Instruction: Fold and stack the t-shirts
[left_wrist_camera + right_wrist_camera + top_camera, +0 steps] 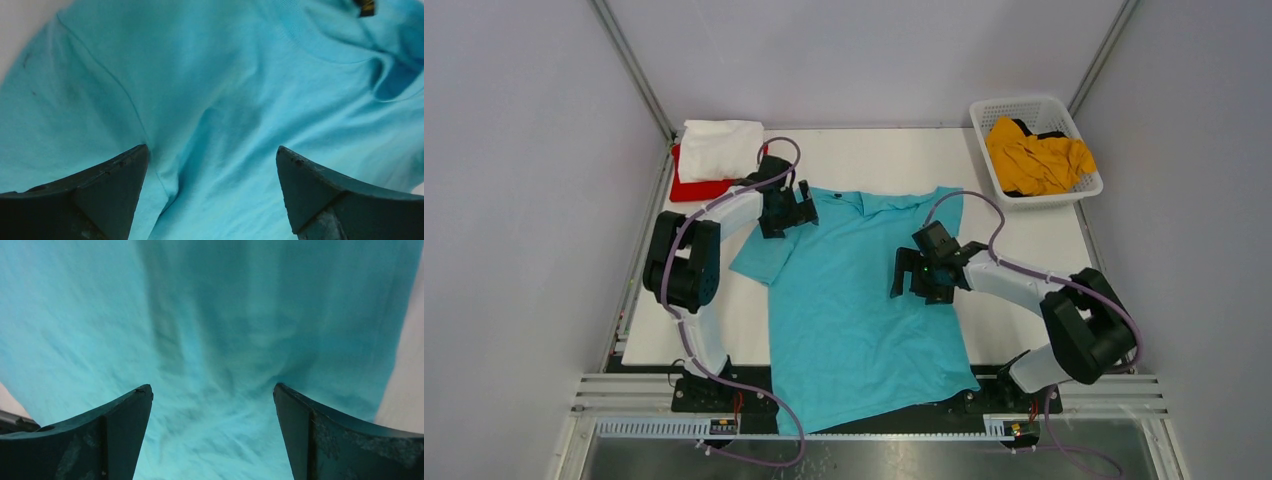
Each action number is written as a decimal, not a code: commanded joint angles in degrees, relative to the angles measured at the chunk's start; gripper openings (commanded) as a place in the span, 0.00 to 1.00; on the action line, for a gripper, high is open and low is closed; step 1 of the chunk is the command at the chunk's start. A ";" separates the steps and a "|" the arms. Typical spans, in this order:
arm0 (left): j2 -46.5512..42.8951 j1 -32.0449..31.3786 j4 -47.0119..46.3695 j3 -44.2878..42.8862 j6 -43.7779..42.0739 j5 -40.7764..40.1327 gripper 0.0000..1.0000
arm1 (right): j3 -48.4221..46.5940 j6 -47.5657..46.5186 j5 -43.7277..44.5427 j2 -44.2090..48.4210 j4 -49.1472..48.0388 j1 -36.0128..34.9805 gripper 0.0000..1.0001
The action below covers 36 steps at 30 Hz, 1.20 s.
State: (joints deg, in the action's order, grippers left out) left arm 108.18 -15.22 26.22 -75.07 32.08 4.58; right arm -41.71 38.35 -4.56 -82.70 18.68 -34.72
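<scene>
The turquoise t-shirt lies spread out, and the folding looks barely started. The left gripper and right gripper hang over it, jaws wide apart, holding nothing. Next, probably, they pinch an edge.

No legible text was found. A small dark neck tag with yellow marks was seen at the collar of the turquoise t-shirt, but its print could not be read.
</scene>
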 commanded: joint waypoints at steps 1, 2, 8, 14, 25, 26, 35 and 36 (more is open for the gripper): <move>-1.31 0.06 -1.90 3.83 2.73 0.12 0.99 | -6.99 1.38 2.11 -7.85 -0.15 0.51 0.99; -1.40 0.02 -1.95 4.87 3.21 0.09 0.99 | -9.43 0.85 2.13 -10.20 1.33 1.08 1.00; -2.75 -0.06 -2.73 11.51 6.91 3.47 0.99 | -22.74 -1.65 -1.72 -23.82 6.76 7.35 0.99; -11.52 -3.02 -6.59 25.66 13.58 6.15 0.99 | -40.24 -4.11 -4.62 -33.93 12.87 11.72 1.00; -21.22 -32.43 -25.39 45.72 38.94 11.09 0.99 | -79.23 -10.06 -7.25 -55.28 29.09 9.86 1.00; -20.22 -35.71 -27.43 44.01 39.94 11.29 0.99 | -83.29 -11.34 -7.91 -57.26 30.47 9.32 1.00; -23.99 -43.31 -15.62 31.46 31.53 3.80 0.99 | -97.83 -17.82 -3.71 -54.94 40.26 7.47 0.99; -27.34 -43.36 -12.87 30.73 30.36 0.88 0.99 | -95.72 -18.70 -2.47 -51.79 39.95 7.54 0.99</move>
State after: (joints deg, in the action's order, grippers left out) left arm 89.17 -58.41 2.09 -41.69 66.15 13.34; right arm -138.87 24.69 -11.14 -145.03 54.26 -27.07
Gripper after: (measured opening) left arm 0.989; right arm 0.993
